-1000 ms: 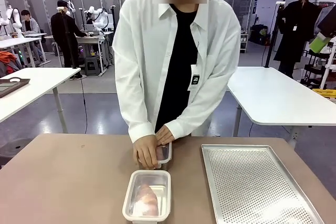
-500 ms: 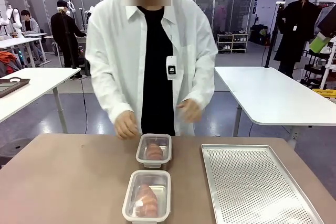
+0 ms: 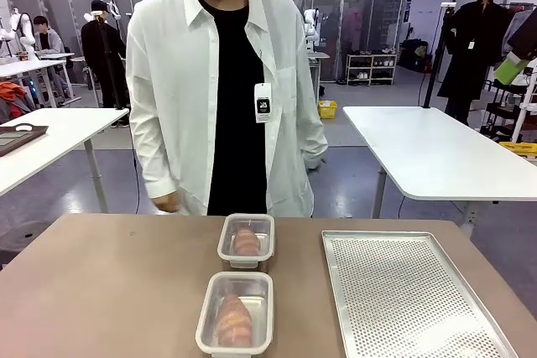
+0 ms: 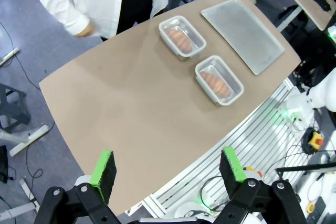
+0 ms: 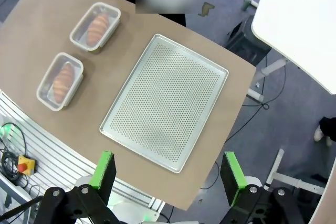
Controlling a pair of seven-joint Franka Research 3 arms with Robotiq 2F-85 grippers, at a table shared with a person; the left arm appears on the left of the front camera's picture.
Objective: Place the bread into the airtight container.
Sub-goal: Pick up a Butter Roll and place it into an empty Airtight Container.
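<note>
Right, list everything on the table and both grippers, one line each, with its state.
Near container: holds a bread, on the table; lid not discernible.
Far container: holds a bread; lid not discernible.
Perforated tray: flat on the table, nothing on it.
Left gripper: open, holding nothing, high above the table.
Right gripper: open, holding nothing, high above the tray.
Person's hand: off the table, touching nothing.

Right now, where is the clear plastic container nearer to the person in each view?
Front view: clear plastic container nearer to the person, centre, beyond the other container.
Left wrist view: top, right of centre.
Right wrist view: upper left.
Shared landmark: perforated metal tray beside both containers.
</note>
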